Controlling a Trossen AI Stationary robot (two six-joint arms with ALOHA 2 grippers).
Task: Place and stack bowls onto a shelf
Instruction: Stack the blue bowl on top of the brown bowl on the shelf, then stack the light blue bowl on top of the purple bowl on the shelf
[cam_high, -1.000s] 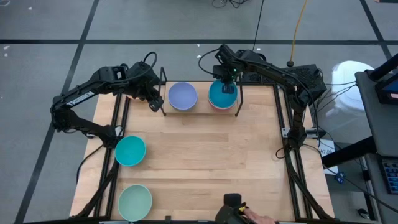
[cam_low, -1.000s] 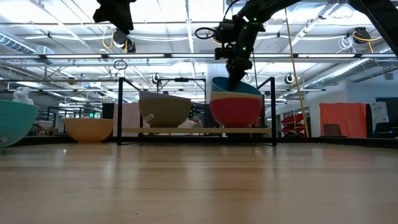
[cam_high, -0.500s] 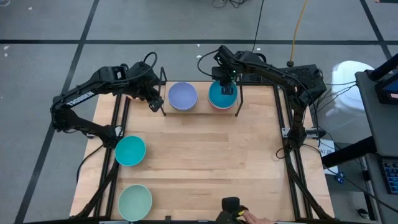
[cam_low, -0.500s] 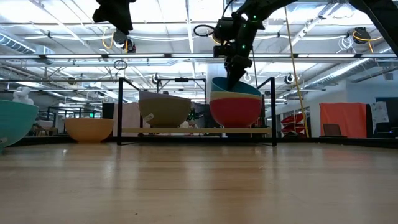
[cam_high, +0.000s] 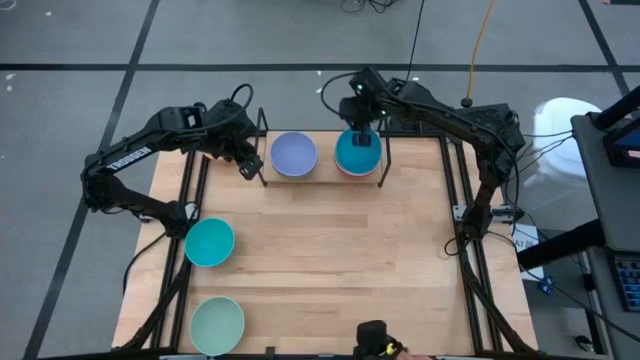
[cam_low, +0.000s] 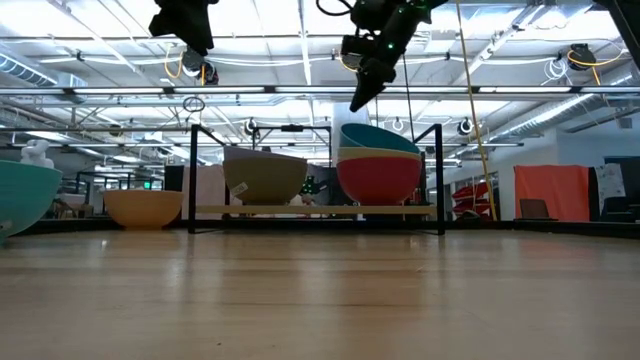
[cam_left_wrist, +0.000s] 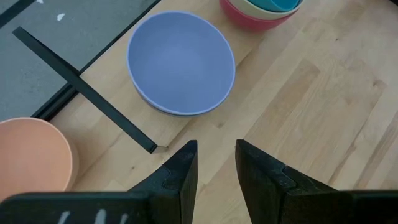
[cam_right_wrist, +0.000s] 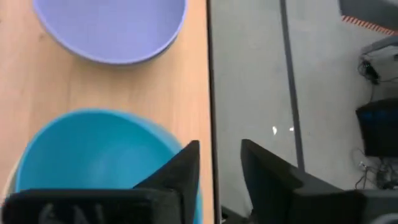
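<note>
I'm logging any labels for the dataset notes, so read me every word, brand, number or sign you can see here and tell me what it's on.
No text can be read in any view.
Bowls on the shelf and the table: plain, no print.
Left arm: pale markings along the link, too small to read.
Small pale tag in front of the olive-grey bowl in the low view: too blurred to read.
Orange panel in the room behind: no legible writing.
</note>
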